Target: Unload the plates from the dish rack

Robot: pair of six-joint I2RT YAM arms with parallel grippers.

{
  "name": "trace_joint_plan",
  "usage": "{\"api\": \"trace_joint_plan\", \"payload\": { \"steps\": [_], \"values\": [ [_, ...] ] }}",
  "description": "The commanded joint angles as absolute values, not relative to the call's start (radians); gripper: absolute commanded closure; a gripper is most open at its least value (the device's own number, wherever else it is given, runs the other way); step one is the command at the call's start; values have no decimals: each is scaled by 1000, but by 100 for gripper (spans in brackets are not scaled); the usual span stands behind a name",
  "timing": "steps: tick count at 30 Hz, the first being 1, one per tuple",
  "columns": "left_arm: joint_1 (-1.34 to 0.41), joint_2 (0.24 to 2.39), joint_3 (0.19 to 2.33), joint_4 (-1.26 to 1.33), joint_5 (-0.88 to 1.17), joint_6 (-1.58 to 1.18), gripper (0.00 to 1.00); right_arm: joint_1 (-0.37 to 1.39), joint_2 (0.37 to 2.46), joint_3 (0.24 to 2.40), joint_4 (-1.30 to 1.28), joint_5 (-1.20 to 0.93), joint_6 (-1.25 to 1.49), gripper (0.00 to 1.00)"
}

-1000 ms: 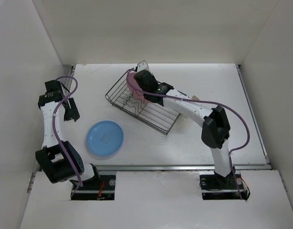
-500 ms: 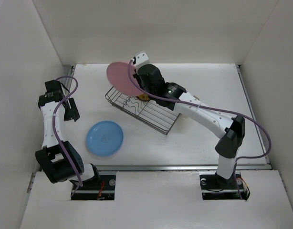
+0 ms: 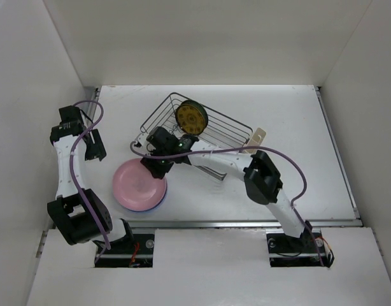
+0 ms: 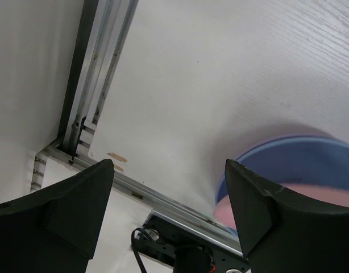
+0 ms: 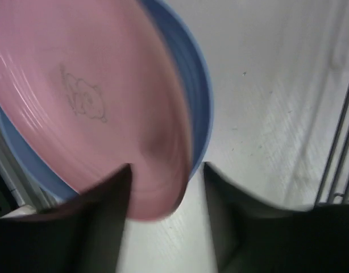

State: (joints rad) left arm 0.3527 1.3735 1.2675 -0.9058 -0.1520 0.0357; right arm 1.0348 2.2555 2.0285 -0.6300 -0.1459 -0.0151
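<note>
A pink plate (image 3: 138, 185) lies on a blue plate (image 3: 158, 199) on the table, left of the dish rack (image 3: 230, 131). The rack holds a mustard-yellow patterned plate (image 3: 191, 118) standing on edge. My right gripper (image 3: 152, 169) hovers over the pink plate's right rim. In the right wrist view, blurred, its jaws (image 5: 166, 222) stand apart, open, with the pink plate (image 5: 89, 102) edge between them and the blue plate (image 5: 196, 85) beneath. My left gripper (image 3: 93, 146) is open and empty at the far left; its view shows the blue plate (image 4: 302, 165) with pink plate (image 4: 228, 213) on it.
A small cream cup (image 3: 259, 136) hangs at the rack's right end. White walls close in the table on three sides. A metal rail (image 4: 95, 85) runs along the table's left edge. Rack wires (image 5: 340, 136) show at the right of the right wrist view.
The right arm carried the pink plate from the rack down to the left onto the blue plate and opened its jaws. The rack stayed in place, and the yellow plate now shows. The left arm stayed still.
</note>
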Motion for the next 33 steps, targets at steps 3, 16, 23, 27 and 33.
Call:
{"api": "trace_joint_plan", "payload": {
  "steps": [3,16,23,27,33],
  "values": [
    [350,1350,1307,-916,-143,26,23,1054,2206,2108,-644,-137,-12,17],
    [350,1350,1307,-916,-120,46,23,859,1977,2032,-474,279,89,16],
    [341,1391,1307,-925,-86,64,23,678,2152,2215,-571,252,159,41],
    [341,1411,1307,-925,-86,74,23,632,2206,2215,-571,174,160,50],
    [322,1434,1307,-934,-86,74,23,618,2203,2139,-534,146,160,67]
  ]
}}
